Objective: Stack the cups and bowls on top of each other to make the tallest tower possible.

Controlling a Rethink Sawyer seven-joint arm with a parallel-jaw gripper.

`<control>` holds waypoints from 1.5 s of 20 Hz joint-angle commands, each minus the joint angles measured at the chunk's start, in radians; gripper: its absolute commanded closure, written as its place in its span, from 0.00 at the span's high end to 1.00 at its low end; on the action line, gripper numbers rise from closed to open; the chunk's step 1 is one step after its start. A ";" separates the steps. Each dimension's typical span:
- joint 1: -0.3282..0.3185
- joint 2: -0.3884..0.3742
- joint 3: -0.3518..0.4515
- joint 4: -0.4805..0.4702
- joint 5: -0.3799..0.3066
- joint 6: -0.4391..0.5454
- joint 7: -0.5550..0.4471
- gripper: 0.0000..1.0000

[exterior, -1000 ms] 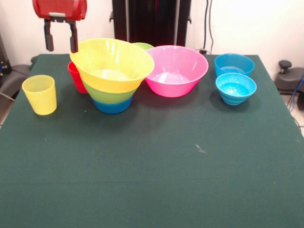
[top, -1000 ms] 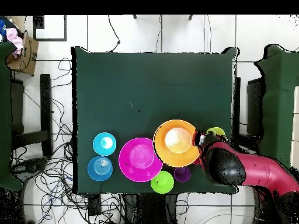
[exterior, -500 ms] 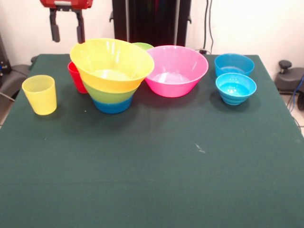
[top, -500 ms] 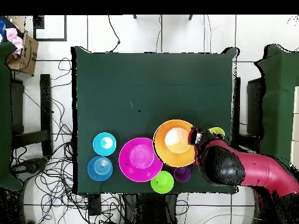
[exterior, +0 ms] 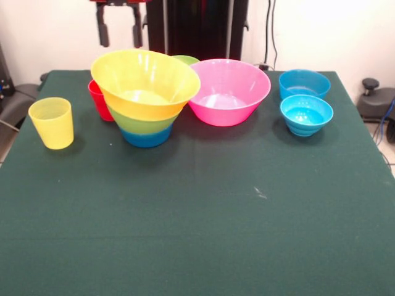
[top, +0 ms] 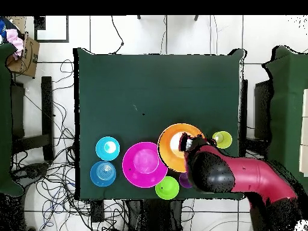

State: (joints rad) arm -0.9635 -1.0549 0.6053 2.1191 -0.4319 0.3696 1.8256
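A tilted orange bowl (exterior: 145,77) sits on a green bowl (exterior: 142,125), which sits on a blue bowl (exterior: 146,139); together they form a short tower. Above its far rim hangs my gripper (exterior: 119,29), open and empty, only its two black fingers showing at the top edge. A red cup (exterior: 97,98) stands behind the tower's left side, and a yellow cup (exterior: 52,122) stands alone further left. The pink bowl (exterior: 228,91) sits just right of the tower. In the overhead view the arm (top: 240,177) covers part of the orange bowl (top: 171,147); the purple cup is partly hidden under it.
Two blue bowls (exterior: 303,82) (exterior: 306,114) sit at the right of the table. A small green bowl (exterior: 185,60) peeks out behind the orange and pink bowls. The green cloth table (exterior: 197,216) stretches bare toward the near edge.
The gripper has risen and shifted right in the front view, from beside the red cup to above the orange bowl's back rim. The overhead view now shows the whole yellow cup.
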 commanded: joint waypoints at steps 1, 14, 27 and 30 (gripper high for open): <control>0.129 -0.053 -0.023 0.108 0.062 0.061 0.125 1.00; 0.506 -0.093 -0.304 0.132 0.104 -0.032 0.394 1.00; 1.037 0.117 -0.622 0.064 0.208 -0.214 0.774 1.00; 1.102 0.168 -0.643 0.076 0.247 -0.262 0.812 1.00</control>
State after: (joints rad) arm 0.0242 -1.0544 0.0947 2.1814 -0.2625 0.2068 2.3674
